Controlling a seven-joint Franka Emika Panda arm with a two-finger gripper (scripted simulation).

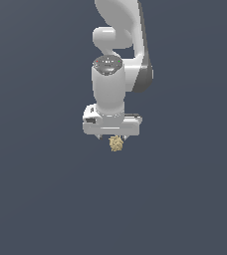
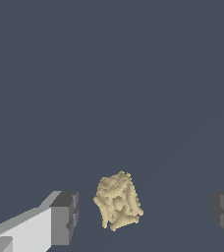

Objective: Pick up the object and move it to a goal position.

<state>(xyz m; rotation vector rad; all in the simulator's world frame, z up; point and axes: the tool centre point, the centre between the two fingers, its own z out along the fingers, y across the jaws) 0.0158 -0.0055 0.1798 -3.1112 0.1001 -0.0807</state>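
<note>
We see the object [image 2: 118, 200] low in frame, between the spread fingers [image 2: 65, 218] of the gripper [image 1: 114, 137], touching neither; jaws wide apart

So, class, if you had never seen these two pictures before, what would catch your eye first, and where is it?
The white robot arm stands out first, coming down from the top of the exterior view against a plain dark grey ground. Just under its gripper sits a small tan, knobbly clump. In the wrist view the clump lies between the two dark fingertips, which stand wide apart without touching it.
</note>
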